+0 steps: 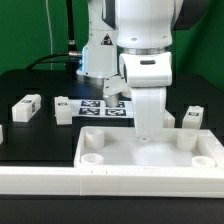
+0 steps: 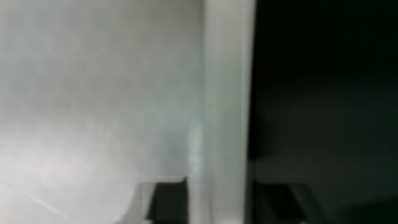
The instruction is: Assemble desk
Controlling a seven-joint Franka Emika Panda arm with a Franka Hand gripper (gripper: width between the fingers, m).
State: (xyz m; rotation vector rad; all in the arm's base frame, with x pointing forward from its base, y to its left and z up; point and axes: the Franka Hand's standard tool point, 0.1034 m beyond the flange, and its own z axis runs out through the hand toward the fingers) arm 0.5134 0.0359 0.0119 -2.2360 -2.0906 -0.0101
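We take the desk top (image 1: 140, 158) as our landmark: a wide white tray with a raised rim, lying flat on the black table (image 1: 40, 142). Inside the rim we see bare white floor and four round sockets (image 1: 93, 140), one at each corner.

The gripper (image 1: 148, 132) hangs over the middle of the desk top's far rim. In the wrist view that rim (image 2: 222, 100) runs between the two dark fingertips (image 2: 169, 200), with the tray floor on one side and black table on the other. We cannot tell whether the fingers press on the rim or merely flank it.

Several loose legs lie outside the tray. The first leg (image 1: 27, 107) and second leg (image 1: 63, 108) are beyond the desk top's far rim, toward the exterior view's left. The third leg (image 1: 192, 118) is just beyond its far corner, on the exterior view's right.

The marker board (image 1: 105, 108) lies flat beyond the far rim, behind the gripper. A long low rail (image 1: 30, 182) runs along the desk top's near rim.
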